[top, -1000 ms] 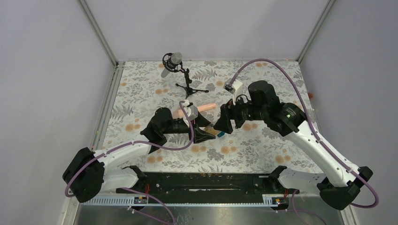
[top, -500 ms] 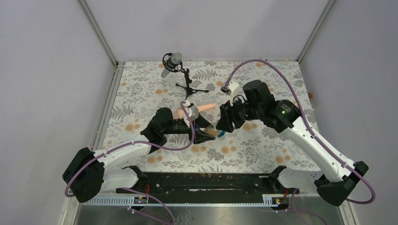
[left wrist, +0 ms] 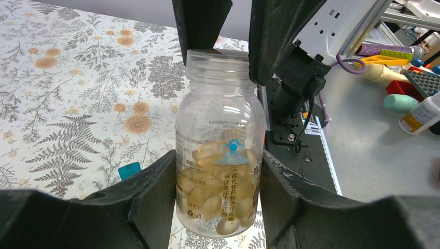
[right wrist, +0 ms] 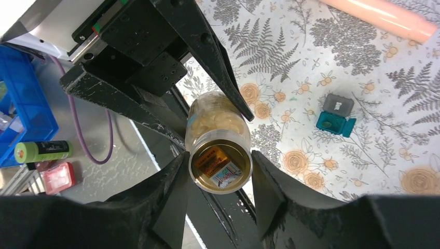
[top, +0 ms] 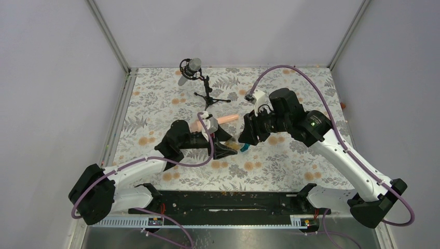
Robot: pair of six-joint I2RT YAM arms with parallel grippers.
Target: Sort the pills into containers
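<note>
The small clear bottle point(left wrist: 220, 155) holds several pale gel pills. My left gripper point(left wrist: 218, 171) is shut on its body and holds it upright above the table. My right gripper point(right wrist: 220, 166) comes from above, with its fingers point(left wrist: 275, 36) closed on the bottle's neck. In the right wrist view the bottle mouth point(right wrist: 220, 163) shows an orange and white slip inside. The teal-and-grey box point(right wrist: 334, 118) lies open on the cloth beside the bottle; it also shows in the top view point(top: 244, 148) and the left wrist view point(left wrist: 129, 170). Both grippers meet at the table's middle point(top: 236, 144).
A long peach cylinder point(top: 220, 120) lies just behind the grippers. A microphone on a small tripod point(top: 194, 67) stands at the back. The floral cloth point(top: 290, 161) covers the table. The black rail point(top: 223, 199) runs along the near edge.
My right arm has come down slightly, its gripper closing on the bottle's top. The left arm and the bottle have not visibly moved.
</note>
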